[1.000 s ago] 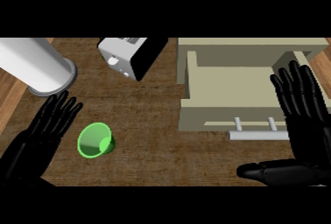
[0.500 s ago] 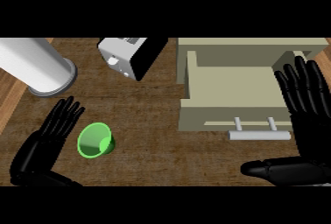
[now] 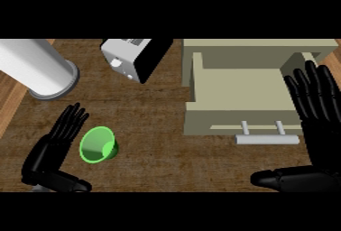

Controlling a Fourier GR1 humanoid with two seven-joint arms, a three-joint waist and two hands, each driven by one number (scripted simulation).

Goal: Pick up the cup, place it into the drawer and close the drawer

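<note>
A green cup (image 3: 98,145) stands upright on the wooden counter (image 3: 160,149), its mouth facing up. My left hand (image 3: 54,146) is just to its left, fingers straight and the thumb stretched out below; the fingers are still short of the cup's rim. The beige drawer (image 3: 243,88) stands pulled out at the right, its inside bare, with a pale bar handle (image 3: 268,140) on its front. My right hand (image 3: 318,113) is open over the drawer's right side, fingers pointing up, thumb out at the lower right.
A white cylinder (image 3: 36,67) lies at the upper left. A white and black box-shaped appliance (image 3: 133,56) sits at the top centre. A strip of lighter wood (image 3: 8,106) runs along the counter's left edge.
My left hand has moved right and down, closing in on the cup's left side. My right hand has stayed about where it was, over the drawer's right side.
</note>
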